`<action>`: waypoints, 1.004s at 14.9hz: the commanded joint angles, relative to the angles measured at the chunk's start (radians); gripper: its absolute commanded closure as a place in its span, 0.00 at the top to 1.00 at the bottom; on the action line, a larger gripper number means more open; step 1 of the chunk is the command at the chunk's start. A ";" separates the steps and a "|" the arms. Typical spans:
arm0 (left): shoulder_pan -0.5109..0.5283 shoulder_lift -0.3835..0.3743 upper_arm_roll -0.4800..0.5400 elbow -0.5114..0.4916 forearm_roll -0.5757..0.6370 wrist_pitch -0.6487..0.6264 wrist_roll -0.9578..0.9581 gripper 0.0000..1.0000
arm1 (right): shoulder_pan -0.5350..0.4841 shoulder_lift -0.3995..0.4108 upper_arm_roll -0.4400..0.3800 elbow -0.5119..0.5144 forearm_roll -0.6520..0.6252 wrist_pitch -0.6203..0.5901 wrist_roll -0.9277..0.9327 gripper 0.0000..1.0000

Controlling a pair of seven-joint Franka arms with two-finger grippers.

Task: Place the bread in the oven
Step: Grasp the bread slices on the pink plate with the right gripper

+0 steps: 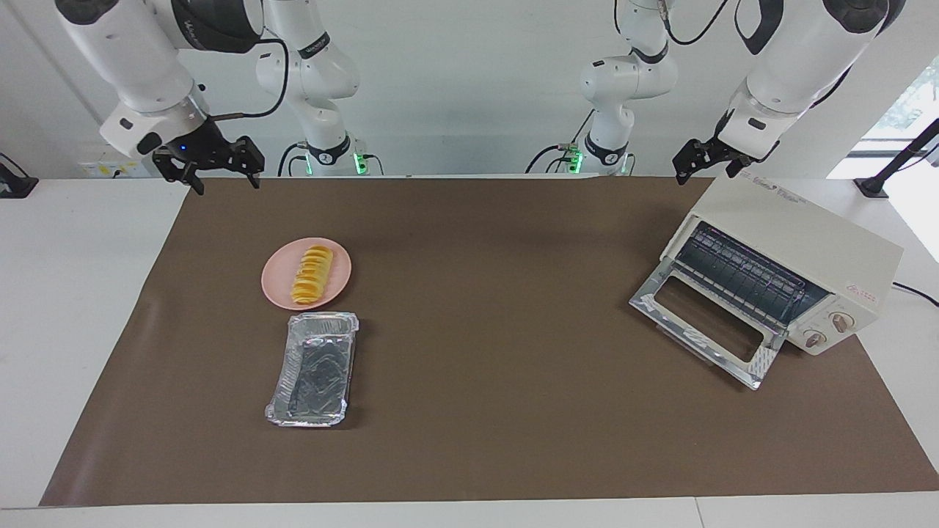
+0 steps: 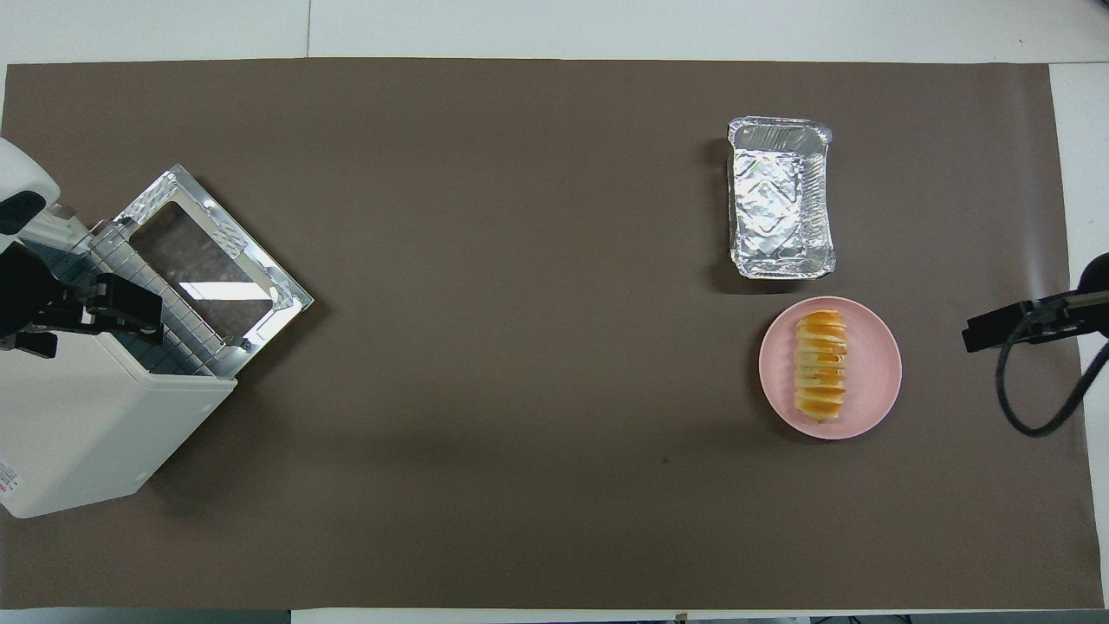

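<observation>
The bread (image 1: 312, 274) is a ridged golden loaf lying on a round pink plate (image 1: 275, 290) toward the right arm's end of the table; it also shows in the overhead view (image 2: 820, 366). The cream-white oven (image 1: 796, 224) stands at the left arm's end with its glass door (image 1: 700, 323) dropped open and the wire rack showing. My right gripper (image 1: 226, 181) is open and empty, up in the air over the mat's short edge at the right arm's end, apart from the plate. My left gripper (image 1: 703, 173) is open and empty above the oven's top.
A crinkled silver foil tray (image 1: 323, 317) lies just beside the plate, farther from the robots. A brown mat (image 1: 484, 381) covers most of the table. The oven (image 2: 87, 433) and its open door (image 2: 286, 299) take up the corner at the left arm's end.
</observation>
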 commanded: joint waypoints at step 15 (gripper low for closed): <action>0.014 -0.023 -0.005 -0.018 -0.014 0.013 0.002 1.00 | 0.070 0.123 0.003 -0.493 0.008 0.709 0.054 1.00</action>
